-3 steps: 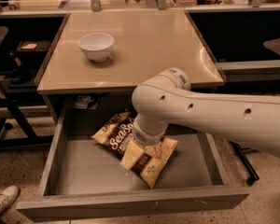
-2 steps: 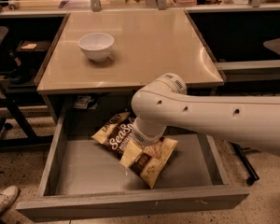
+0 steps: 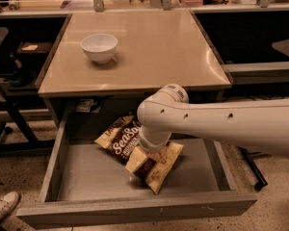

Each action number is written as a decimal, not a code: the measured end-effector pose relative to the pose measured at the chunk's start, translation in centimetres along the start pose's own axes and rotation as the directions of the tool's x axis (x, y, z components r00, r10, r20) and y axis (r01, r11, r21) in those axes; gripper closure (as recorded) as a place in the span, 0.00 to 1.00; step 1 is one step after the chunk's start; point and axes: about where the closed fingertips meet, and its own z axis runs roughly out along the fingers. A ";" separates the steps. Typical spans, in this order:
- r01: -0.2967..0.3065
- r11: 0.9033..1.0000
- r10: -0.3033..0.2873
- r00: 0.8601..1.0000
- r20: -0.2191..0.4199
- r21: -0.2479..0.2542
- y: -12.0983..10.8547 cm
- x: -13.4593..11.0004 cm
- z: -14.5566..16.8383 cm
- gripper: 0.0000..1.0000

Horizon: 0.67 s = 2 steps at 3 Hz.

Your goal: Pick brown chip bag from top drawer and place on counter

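The brown chip bag [image 3: 121, 143] lies crumpled in the open top drawer [image 3: 86, 172], around its middle, with white "Sea Salt" script and tan ends showing. My gripper [image 3: 151, 151] is at the end of the white arm, which reaches in from the right. It points down onto the middle of the bag, and the wrist covers most of it and part of the bag. The beige counter [image 3: 154, 52] sits above the drawer.
A white bowl [image 3: 99, 47] stands on the counter's left side. Dark side desks flank the counter. A chair base [image 3: 5, 129] is at the left and a shoe [image 3: 2, 207] at the lower left. The drawer's front panel [image 3: 135, 210] juts toward me.
The arm has sunk slightly toward the bag. The bag has stayed in place in the drawer.
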 end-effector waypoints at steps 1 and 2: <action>-0.012 1.000 0.012 1.000 -0.015 -0.002 -0.3 0.2 1.0 0.00; -0.012 1.000 0.012 1.000 -0.015 -0.002 -0.3 0.2 1.0 0.19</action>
